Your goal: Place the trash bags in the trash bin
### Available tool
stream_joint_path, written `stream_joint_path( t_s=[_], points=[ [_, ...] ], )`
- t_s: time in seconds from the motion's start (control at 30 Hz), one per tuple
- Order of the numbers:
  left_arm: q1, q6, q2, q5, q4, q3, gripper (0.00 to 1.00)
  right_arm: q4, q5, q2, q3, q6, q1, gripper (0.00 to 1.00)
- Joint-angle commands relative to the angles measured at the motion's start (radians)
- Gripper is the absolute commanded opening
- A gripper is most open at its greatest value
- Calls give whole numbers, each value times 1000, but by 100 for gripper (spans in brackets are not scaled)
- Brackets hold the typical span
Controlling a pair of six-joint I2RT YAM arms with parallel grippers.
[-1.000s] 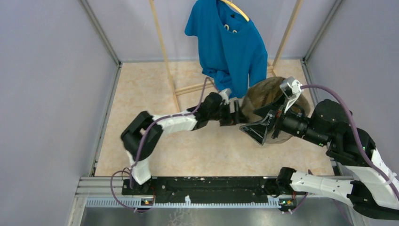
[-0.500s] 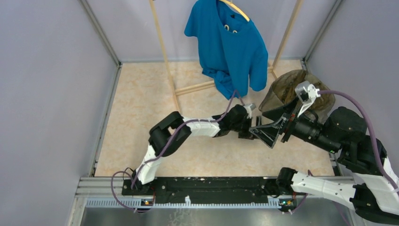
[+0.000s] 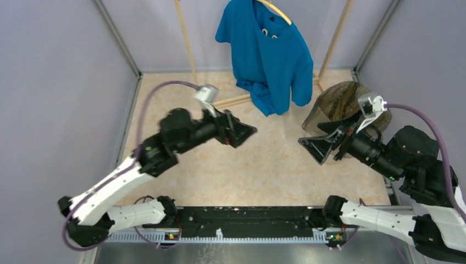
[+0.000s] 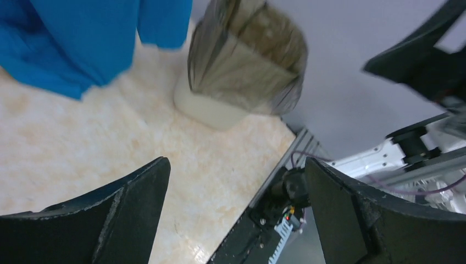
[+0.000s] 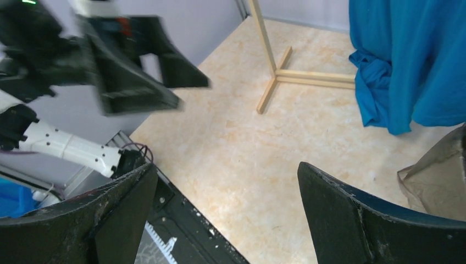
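Note:
The dark grey-brown trash bag [image 3: 338, 102] drapes over the trash bin at the right wall; in the left wrist view the bag [image 4: 247, 55] covers the top of the cream bin [image 4: 206, 110]. A corner of the bag shows in the right wrist view [image 5: 439, 176]. My left gripper [image 3: 244, 132] is open and empty, raised over the floor's middle left. My right gripper [image 3: 312, 147] is open and empty, just in front of the bin. Their jaws also show in the left wrist view [image 4: 236, 203] and the right wrist view [image 5: 228, 214].
A blue T-shirt [image 3: 269, 55] hangs on a wooden rack [image 3: 192, 60] at the back, its base [image 5: 280, 77] on the marbled floor. Grey walls close in both sides. The black base rail [image 3: 242, 217] runs along the near edge.
My left arm has swung back to the left and up, away from the bin. My right gripper has drawn slightly right. The bag stays draped on the bin.

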Motion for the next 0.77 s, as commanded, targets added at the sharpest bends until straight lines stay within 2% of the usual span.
stream_joint_path(
  t_s=[0.0,0.13,0.27,0.4,0.57,0.73],
  points=[
    [-3,201,-187,-176,-214,186,98,15,59,-7,99,-52,-3,99],
    [-2,309,-263,-210,-242,374,99,0,79,-6,179,-84,-4,99],
    [-2,372,-266,-256,-298,472,99,8,114,-17,219,-92,-3,99],
    [-2,398,-303,-304,-268,458,99,52,116,-38,213,-94,-3,99],
    [-2,395,-312,-342,-307,491,99,71,160,-52,191,-96,-3,99],
    [-2,372,-338,-356,-312,470,99,115,111,-76,122,-130,-3,99]
  ],
)
